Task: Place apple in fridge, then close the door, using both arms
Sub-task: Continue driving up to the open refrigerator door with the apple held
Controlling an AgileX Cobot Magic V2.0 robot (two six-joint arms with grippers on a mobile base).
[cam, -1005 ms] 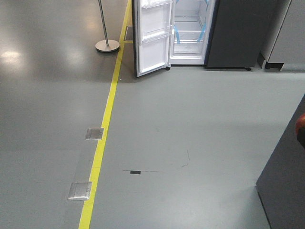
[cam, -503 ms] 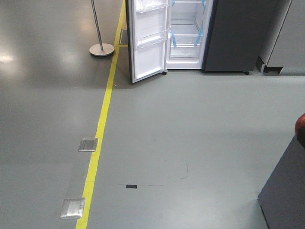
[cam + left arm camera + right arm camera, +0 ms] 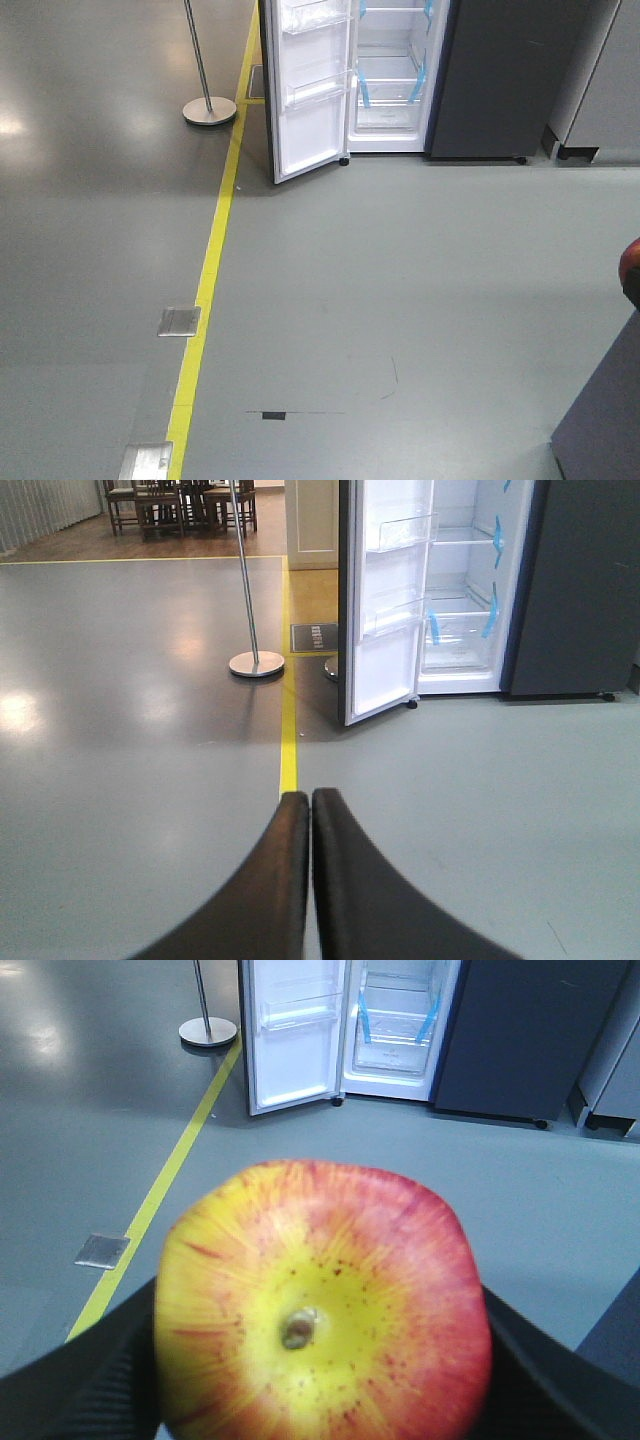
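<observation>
Though illegible, mat lettering (image 3: 315,636) beside door (image 3: 385,680)

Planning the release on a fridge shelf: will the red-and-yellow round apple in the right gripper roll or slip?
Likely rolls: the red-and-yellow round apple looks near-spherical, so set it down gently. Probably slippery: its skin looks smooth. Seems rigid: no denting shows beside the black gripper fingers flanking it.

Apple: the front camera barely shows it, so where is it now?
The shiny red-and-yellow round apple fills the right wrist view, gripped in the right claw, with the open dark grey fridge far ahead across the floor.
</observation>
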